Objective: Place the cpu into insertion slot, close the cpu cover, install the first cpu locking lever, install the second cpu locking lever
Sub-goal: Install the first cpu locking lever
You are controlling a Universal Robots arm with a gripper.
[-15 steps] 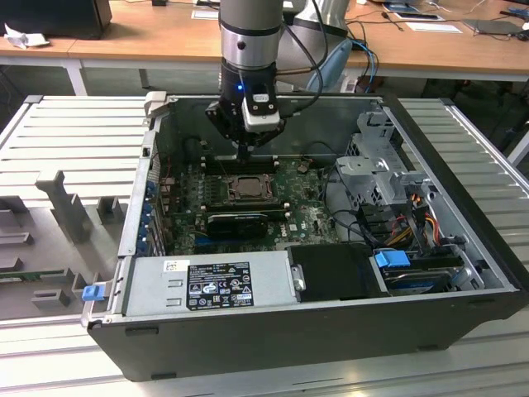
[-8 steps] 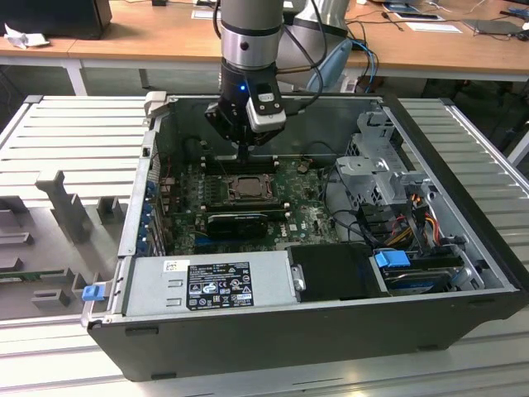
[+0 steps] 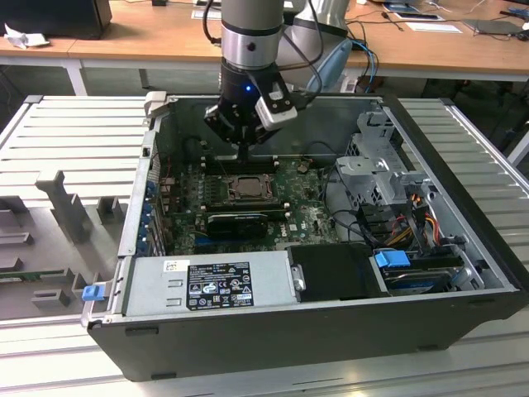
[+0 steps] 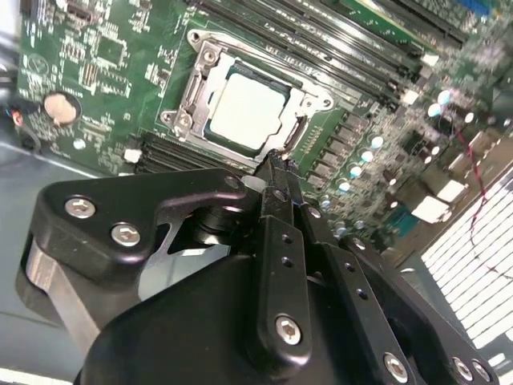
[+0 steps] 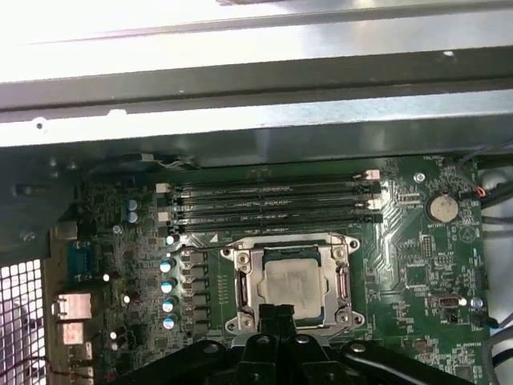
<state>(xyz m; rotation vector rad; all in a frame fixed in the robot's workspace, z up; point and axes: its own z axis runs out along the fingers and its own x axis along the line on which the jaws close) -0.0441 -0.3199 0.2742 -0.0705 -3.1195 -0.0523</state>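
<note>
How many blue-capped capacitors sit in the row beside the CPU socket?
4, in a line beside the cpu: first capacitor, second, third, fourth. The gripper may hide more.

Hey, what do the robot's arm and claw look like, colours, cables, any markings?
The arm is a round silver-grey tube ending in a black wrist with a small blue light. A pale boxy camera sits on its side, and dark cables trail behind. The claw is matte black, with angular linkage plates studded with silver screws.
</note>
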